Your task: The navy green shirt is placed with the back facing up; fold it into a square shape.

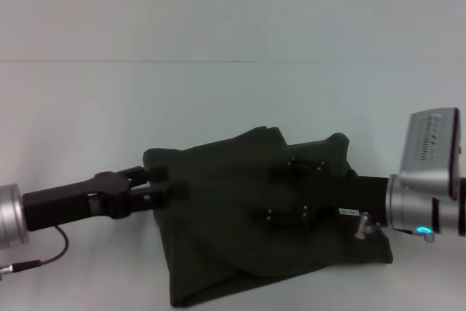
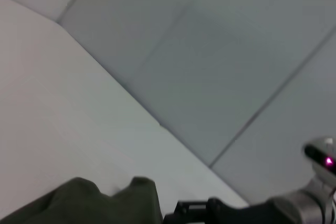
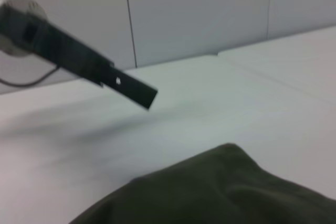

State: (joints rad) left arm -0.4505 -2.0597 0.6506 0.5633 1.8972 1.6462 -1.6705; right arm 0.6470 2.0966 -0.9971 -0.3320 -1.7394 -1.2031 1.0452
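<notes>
My left claw (image 1: 173, 183) reaches in from the left, low over the left edge of the navy green shirt (image 1: 240, 245). Fingers (image 1: 156, 174) are spread apart, one above the other in the head view, tips at or over the cloth edge; contact not clear.

My right claw (image 1: 291, 191) extends from the right across the shirt's upper right part. It is black on dark cloth, but it is spread and holds no fabric. A small pale label (image 1: 349, 211) sits on the right arm's black section; writing too small to read. A blue light (image 1: 423, 231) glows under the silver wrist housing.

The shirt lies on the white counter (image 1: 87, 107), near the front, bunched into a rough, lumpy block with folds doubled over along the near edge. Plain olive side shows; no lettering visible on it.

Left wrist view: shirt's humped edge (image 2: 84, 203) at the counter surface, with the right arm (image 2: 252, 211) beyond it and a pink light (image 2: 329, 161) on its housing.

Right wrist view: shirt mound (image 3: 220, 192) close up, left arm (image 3: 79, 61) beyond over bare counter.
</notes>
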